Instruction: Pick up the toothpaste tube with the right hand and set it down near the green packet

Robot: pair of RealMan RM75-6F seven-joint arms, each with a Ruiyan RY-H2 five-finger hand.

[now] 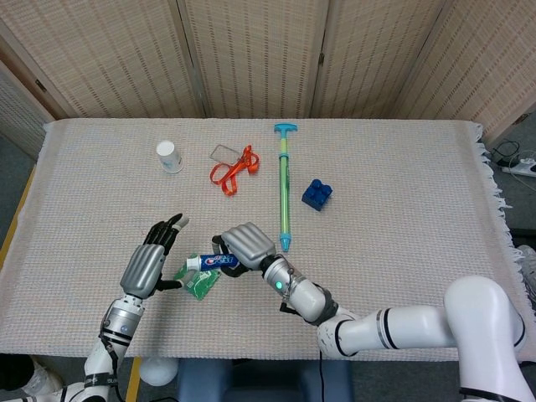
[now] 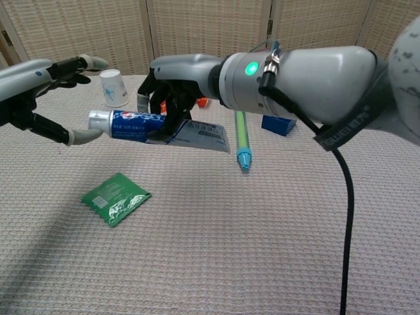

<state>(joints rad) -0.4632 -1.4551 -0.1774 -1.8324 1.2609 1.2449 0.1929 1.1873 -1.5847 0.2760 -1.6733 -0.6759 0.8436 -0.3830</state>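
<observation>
toothpaste tube (image 2: 157, 128) gripped mid-body in the right hand (image 2: 172, 90), held up above the green packet (image 2: 115, 197), left hand (image 2: 39, 88) spread loose, nothing held

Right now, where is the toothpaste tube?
The tube is held off the table in the right hand, above and behind the green packet, its cap end pointing toward the open left hand.
</observation>
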